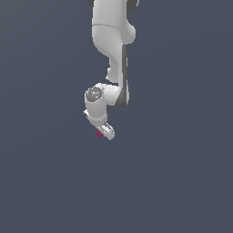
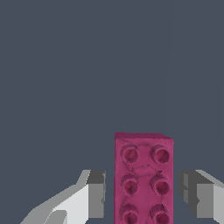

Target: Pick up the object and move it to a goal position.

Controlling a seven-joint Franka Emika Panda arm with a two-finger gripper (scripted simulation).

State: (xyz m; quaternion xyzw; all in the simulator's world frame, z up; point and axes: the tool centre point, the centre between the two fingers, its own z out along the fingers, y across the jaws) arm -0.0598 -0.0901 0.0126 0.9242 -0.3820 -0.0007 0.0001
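Exterior and wrist views of a single-arm pick-and-place scene. The plain, dark slate-grey counter fills both views and bears no visible goal marker, so the goal position cannot be read from either picture. The white, glossy jointed robot arm reaches down from the top of the exterior view and folds at its wrist so that the tool points at the surface. The white two-fingered gripper sits low at the end of the arm, right over the work. In the wrist view its two grey-faced fingers stand apart, one on each long side of the brick, with a visible gap between each pad and the brick's wall; the gripper is therefore open and straddling, not clamping. The spread appears chosen to bracket the narrow width, so that closing would press on the flat sides. The small magenta rectangular plastic brick with paired studs on top lies between the fingers, studs toward the camera. In the exterior view only a sliver of it shows beside the gripper. Judged stage: aligned for grasp, lift not yet begun.
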